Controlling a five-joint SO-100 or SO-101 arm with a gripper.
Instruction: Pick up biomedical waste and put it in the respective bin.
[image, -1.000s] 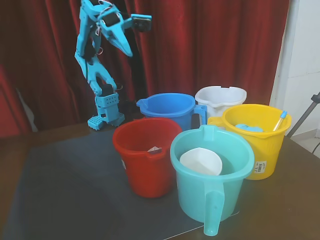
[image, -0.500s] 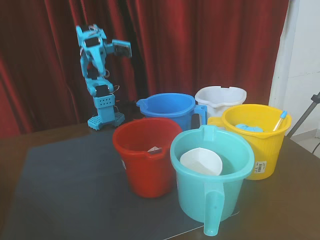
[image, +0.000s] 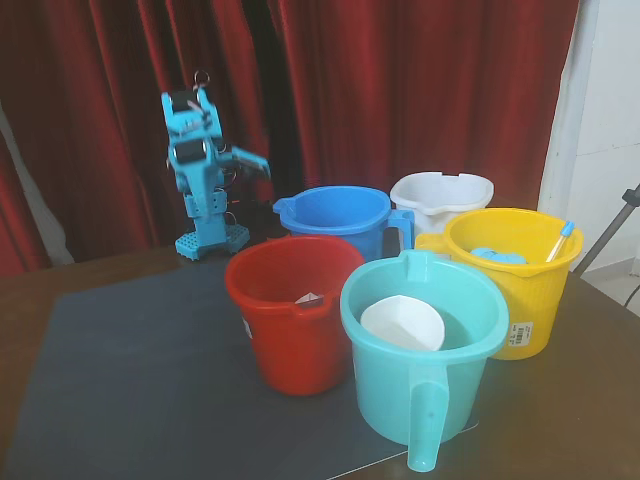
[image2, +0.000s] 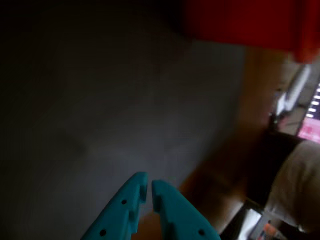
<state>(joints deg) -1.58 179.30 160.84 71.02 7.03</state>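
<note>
Folded turquoise arm (image: 205, 170) stands behind five clustered buckets: royal-blue bucket (image: 340, 222), red (image: 290, 310), teal (image: 425, 350), white (image: 440, 198), yellow (image: 515, 275). Gripper (image2: 149, 186) fingers nearly together, empty, above dark mat (image2: 100, 125).

Royal-blue bucket (image: 335, 215), red bucket (image: 291, 310), teal bucket (image: 425, 350), yellow bucket (image: 515, 275) and white bucket (image: 443, 195): smooth moulded plastic, semi-glossy, with soft highlights along rims. White insert (image: 402, 322) inside teal bucket: smooth, matt-looking plastic. Label (image: 520, 336) on yellow bucket: printed paper sticker. Mat (image: 130, 370): dark grey, matt, non-reflective sheet. Table (image: 560, 420): brown wood-look surface with dull sheen. Curtain (image: 420, 90): dark red cloth in heavy vertical folds, slightly lustrous. Arm (image: 203, 170): cyan hard plastic, matt. Gripper (image2: 148, 186) in wrist view: same cyan plastic, smooth, pierced with small round holes.
</note>
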